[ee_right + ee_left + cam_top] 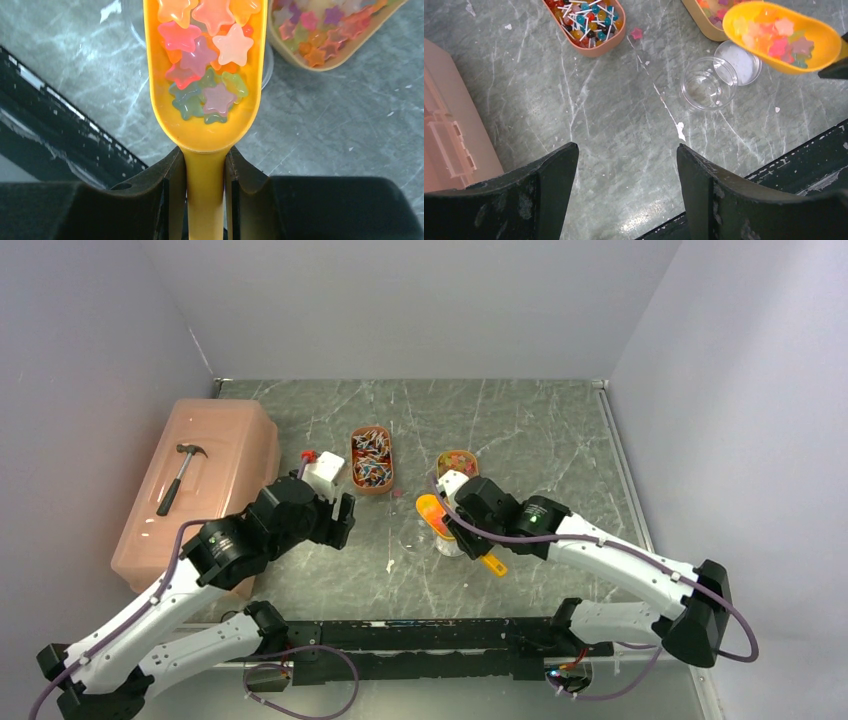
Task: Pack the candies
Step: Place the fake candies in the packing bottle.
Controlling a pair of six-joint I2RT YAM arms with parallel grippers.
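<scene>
My right gripper is shut on the handle of a yellow-orange scoop. The scoop holds several star-shaped candies in pink, orange and green. It hangs over a clear open jar, whose rim shows beside the scoop in the right wrist view. An oval tray of more star candies lies just beyond. A second oval tray holds red, blue and orange lollipops. One pink star lies loose on the table. My left gripper is open and empty, above bare table left of the jar.
The jar's lid lies beside the jar. A pink plastic box with a hammer on top stands at the left. A small white camera sits on the left arm. The black arm-mount rail runs along the near edge.
</scene>
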